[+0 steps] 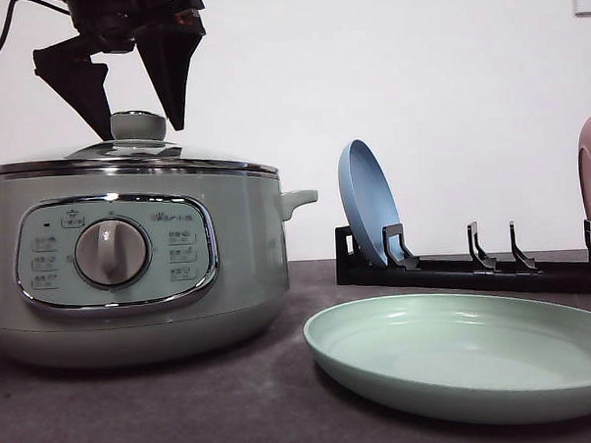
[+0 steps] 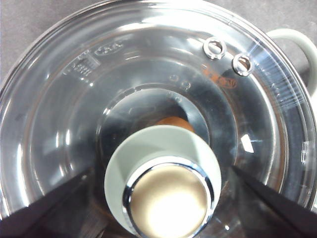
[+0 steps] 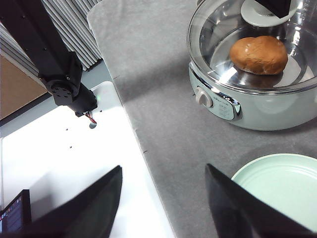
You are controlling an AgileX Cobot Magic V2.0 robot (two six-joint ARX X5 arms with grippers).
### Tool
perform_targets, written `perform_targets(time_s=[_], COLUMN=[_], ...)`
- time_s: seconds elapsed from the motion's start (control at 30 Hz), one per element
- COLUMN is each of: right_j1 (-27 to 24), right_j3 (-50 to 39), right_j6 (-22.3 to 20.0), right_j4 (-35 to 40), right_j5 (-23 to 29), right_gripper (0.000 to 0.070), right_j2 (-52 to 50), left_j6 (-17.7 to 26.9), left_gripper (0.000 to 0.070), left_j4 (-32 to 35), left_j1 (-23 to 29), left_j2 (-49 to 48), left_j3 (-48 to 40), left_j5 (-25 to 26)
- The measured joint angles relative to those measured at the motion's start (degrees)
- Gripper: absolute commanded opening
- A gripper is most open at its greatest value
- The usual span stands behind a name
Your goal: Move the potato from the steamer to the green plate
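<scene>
Early stage: potato (image 3: 258, 54) inside lidded steamer (image 1: 130, 258); green plate (image 1: 468, 356) bare. Left gripper (image 1: 133, 86) spread wide astride lid knob (image 2: 166, 193), gripping nothing; right gripper (image 3: 163, 208) agape, empty.

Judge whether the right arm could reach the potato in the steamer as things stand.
Probably not yet: the glass lid still covers the steamer, sealing in the potato. The left gripper straddles the lid's knob, jaws open.

Sage-green steamer (image 1: 131, 268) is showing chrome trim; potato (image 3: 258, 55) orange-brown; green plate (image 1: 468, 356) mint; the racked plate (image 1: 369, 213) seemingly blue.
</scene>
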Motion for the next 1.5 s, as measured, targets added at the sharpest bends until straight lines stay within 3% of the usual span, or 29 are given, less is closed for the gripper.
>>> perform_targets(time_s=[0.17,0.47,0.63,1.2,1.5], right_j1=[0.0,0.0,0.0,0.0,0.0], right_j3=[0.0,0.0,0.0,0.0,0.0], right_j6=[-0.1,-0.1,-0.1,-0.1,-0.1], right_j4=[0.0,0.0,0.0,0.2,1.4], right_j5=[0.0,0.4,1.3,1.3,1.3], right_gripper=[0.0329,0.0329,0.0329,0.0329,0.0329], right_j2=[0.0,0.0,0.0,0.0,0.0], left_j6=[0.0,0.0,0.4,0.4,0.2], left_gripper=[0.0342,0.0177,0.0,0.0,0.0], left_j4=[-0.2,-0.8,-1.0,-2.1,-3.6], left_j1=[0.0,-0.2,-0.2,0.6,4.2], left_j2=[0.0,0.0,0.0,-0.4,-7.9], left_j3=[0.0,0.2,0.4,1.5,1.8], left_j5=[0.0,0.0,0.0,0.5,-0.3])
